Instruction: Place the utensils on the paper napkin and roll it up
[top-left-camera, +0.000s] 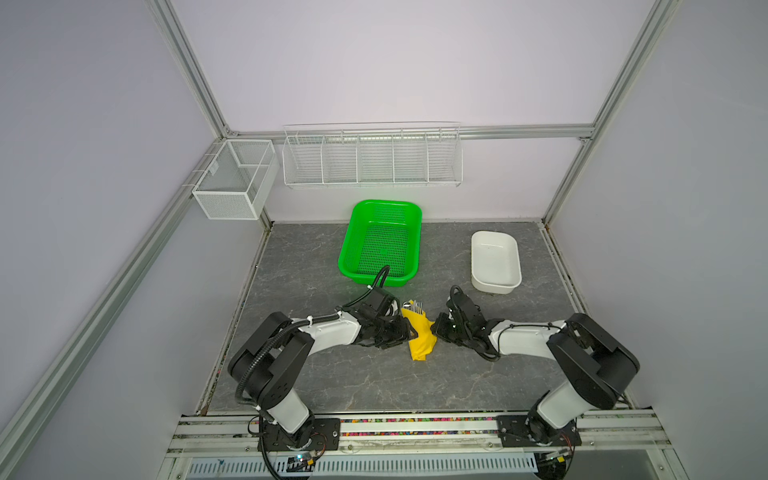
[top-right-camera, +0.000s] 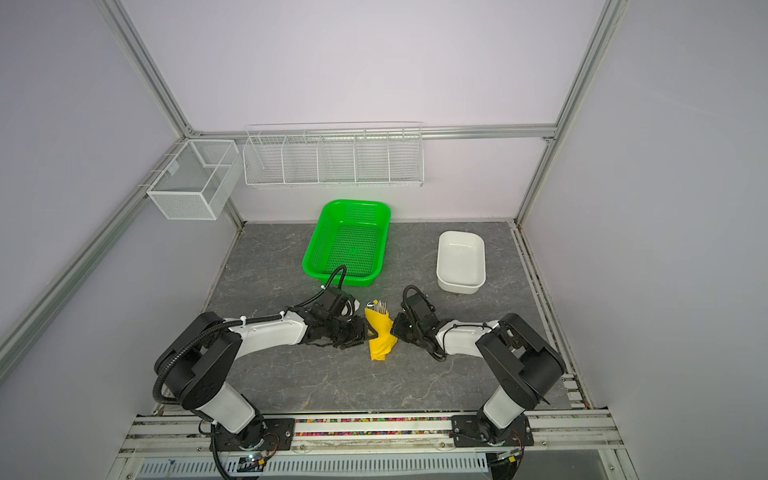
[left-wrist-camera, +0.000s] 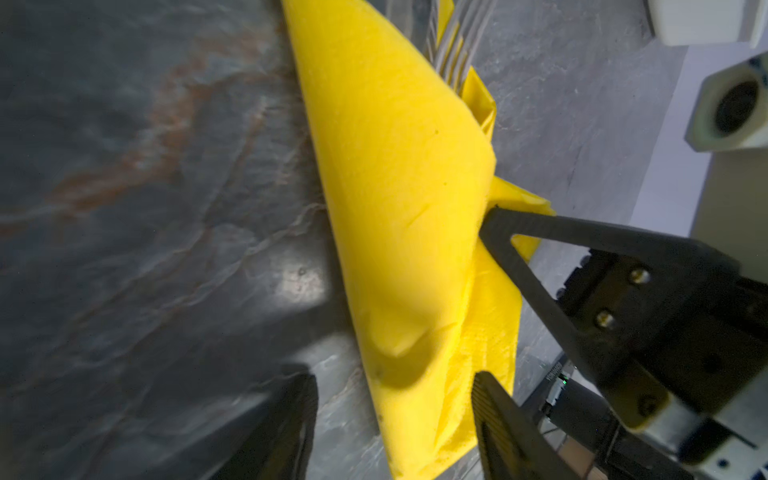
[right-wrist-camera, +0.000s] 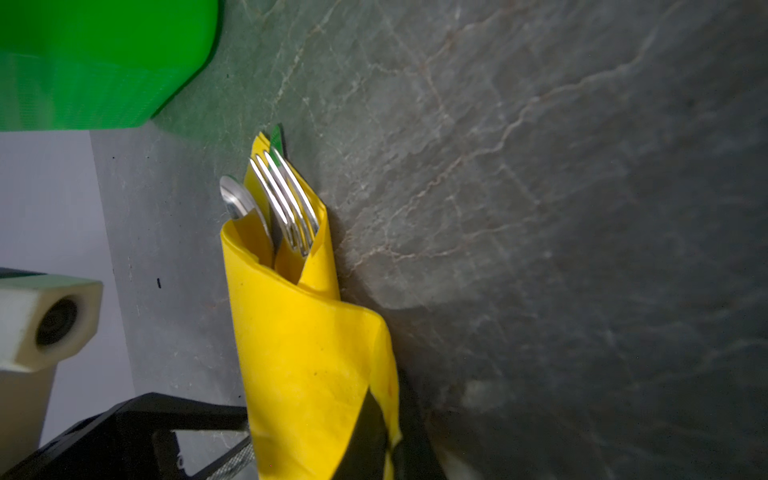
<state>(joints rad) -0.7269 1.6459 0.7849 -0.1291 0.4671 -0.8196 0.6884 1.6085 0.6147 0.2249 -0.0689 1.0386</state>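
Roll looks nearly done

The left hand (top-left-camera: 409, 331) is spread open over the paper napkin (top-left-camera: 420, 338), which lies rolled around the utensils (right-wrist-camera: 286, 208) in the middle of the table (top-left-camera: 374, 382). The right hand (top-left-camera: 435, 328) pinches its edge. Only tidying seems left.

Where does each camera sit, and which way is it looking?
Both top views: high at the front, looking down on the grey marbled table; both arms show.
Left wrist: on the left arm, facing the rolled yellow paper napkin; its open left claw shows.
Right wrist: on the right arm, facing the silver metal fork poking from the roll; its right claw, shut on the napkin, shows.
Shared: both wrist views see napkin and fork.
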